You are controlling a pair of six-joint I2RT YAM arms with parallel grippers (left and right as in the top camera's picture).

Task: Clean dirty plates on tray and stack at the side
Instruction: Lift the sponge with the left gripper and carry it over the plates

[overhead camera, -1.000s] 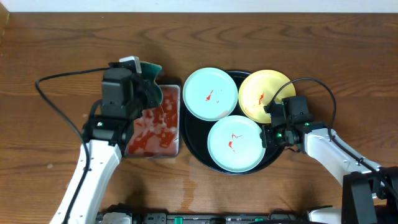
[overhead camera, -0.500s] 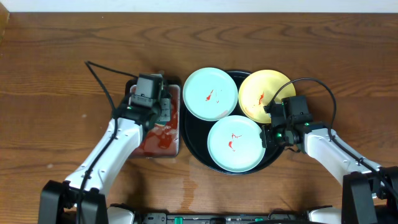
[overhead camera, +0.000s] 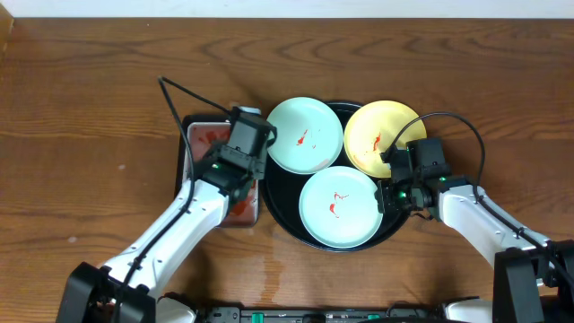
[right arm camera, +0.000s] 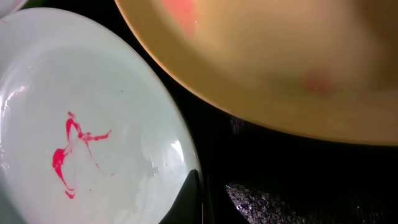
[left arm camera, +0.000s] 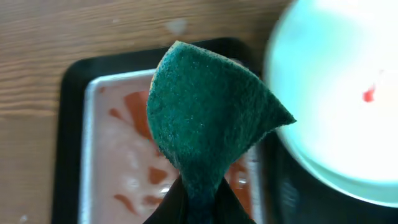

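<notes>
Three smeared plates lie on the black tray [overhead camera: 280, 215]: a far aqua plate [overhead camera: 305, 135], a yellow plate [overhead camera: 381, 136] and a front aqua plate [overhead camera: 341, 206]. My left gripper [overhead camera: 254, 144] is shut on a green sponge [left arm camera: 205, 118] and holds it over the right edge of the sponge tray [left arm camera: 118, 155], just left of the far aqua plate [left arm camera: 336, 93]. My right gripper [overhead camera: 387, 193] is shut on the right rim of the front aqua plate [right arm camera: 93, 112]. One of its fingers [right arm camera: 214, 199] lies over that rim, and the yellow plate [right arm camera: 280, 62] is just beyond.
The small red-stained sponge tray [overhead camera: 202, 144] sits directly left of the black tray. The black tray floor [right arm camera: 298, 168] shows between the plates. Brown wooden table [overhead camera: 90, 90] surrounds both trays. A black cable arcs off each arm.
My left gripper has moved right with the sponge, from over the sponge tray's left side to its right edge beside the far aqua plate. The right arm has not moved.
</notes>
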